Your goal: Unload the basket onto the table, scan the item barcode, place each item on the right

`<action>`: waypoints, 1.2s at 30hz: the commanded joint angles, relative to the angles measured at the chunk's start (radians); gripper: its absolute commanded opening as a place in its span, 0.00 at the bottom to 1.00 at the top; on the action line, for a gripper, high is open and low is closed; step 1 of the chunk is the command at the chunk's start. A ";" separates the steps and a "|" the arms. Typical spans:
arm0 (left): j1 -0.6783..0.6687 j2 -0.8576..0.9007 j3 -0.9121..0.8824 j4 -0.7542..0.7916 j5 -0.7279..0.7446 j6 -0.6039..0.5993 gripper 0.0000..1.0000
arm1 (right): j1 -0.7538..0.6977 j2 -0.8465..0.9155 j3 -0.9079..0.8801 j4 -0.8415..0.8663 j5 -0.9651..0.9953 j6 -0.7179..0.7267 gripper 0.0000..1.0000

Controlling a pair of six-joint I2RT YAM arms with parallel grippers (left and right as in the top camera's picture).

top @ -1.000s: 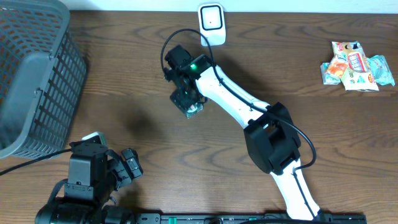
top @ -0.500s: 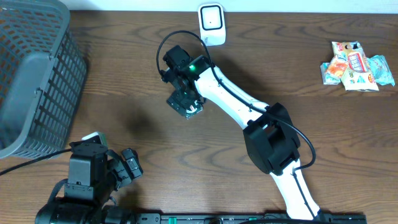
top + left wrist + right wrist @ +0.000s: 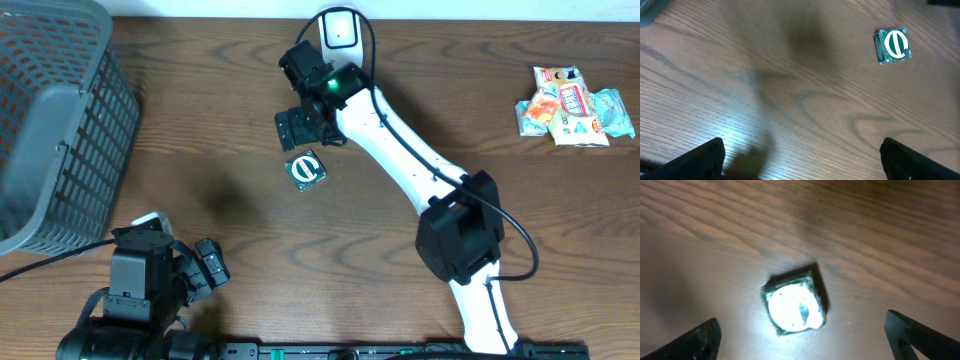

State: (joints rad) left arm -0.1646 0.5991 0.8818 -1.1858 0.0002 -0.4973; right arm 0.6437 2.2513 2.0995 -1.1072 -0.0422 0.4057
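The item [image 3: 306, 169] is a small square green packet with a white round logo, lying flat on the wooden table. It also shows in the left wrist view as the item [image 3: 893, 45] and, glaring white under the light, in the right wrist view as the item [image 3: 794, 301]. My right gripper [image 3: 305, 130] hovers just behind and above it, open, with nothing between its fingers [image 3: 695, 341]. A white scanner [image 3: 340, 30] stands at the table's back edge. At the front left my left gripper [image 3: 208, 266] rests wide open over bare wood, its fingers [image 3: 692, 161] far apart.
A grey plastic basket [image 3: 50, 120] fills the back left corner. A heap of colourful snack packets [image 3: 575, 105] lies at the back right. The right arm stretches diagonally from the front edge across the table's middle.
My right gripper has opened and let go of the item, which now lies on the table. The gripper has risen and drawn back toward the scanner. The left arm has not moved.
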 commanded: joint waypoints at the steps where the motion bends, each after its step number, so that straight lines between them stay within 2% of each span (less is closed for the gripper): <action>1: 0.002 -0.004 -0.001 -0.003 -0.009 0.002 0.98 | 0.004 -0.016 0.013 0.012 -0.034 0.064 0.91; 5: 0.002 -0.004 -0.001 -0.002 -0.009 0.002 0.98 | 0.003 -0.015 0.013 0.018 -0.006 0.267 0.97; 13: 0.002 -0.004 -0.001 -0.002 -0.009 0.002 0.97 | 0.001 -0.008 -0.025 0.008 0.058 0.578 0.98; 14: 0.002 -0.004 -0.001 -0.003 -0.009 0.002 0.97 | 0.001 -0.007 -0.034 0.011 0.065 0.602 0.95; 15: 0.002 -0.004 -0.001 -0.002 -0.009 0.002 0.98 | 0.002 -0.007 -0.046 0.019 0.075 0.622 0.88; 16: 0.002 -0.004 -0.001 -0.003 -0.009 0.002 0.97 | 0.005 -0.007 -0.062 0.032 0.086 0.644 0.87; 22: 0.002 -0.004 -0.001 -0.002 -0.009 0.002 0.97 | 0.011 -0.007 -0.135 0.114 0.093 0.683 0.90; 26: 0.002 -0.004 -0.001 -0.002 -0.009 0.002 0.98 | 0.010 -0.007 -0.148 0.127 0.103 0.683 0.96; 36: 0.002 -0.004 -0.001 -0.002 -0.009 0.002 0.98 | 0.016 -0.007 -0.166 0.132 0.123 0.724 0.97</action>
State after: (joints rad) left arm -0.1646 0.5991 0.8818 -1.1858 0.0006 -0.4973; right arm 0.6495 2.2452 1.9408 -0.9764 0.0551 1.1000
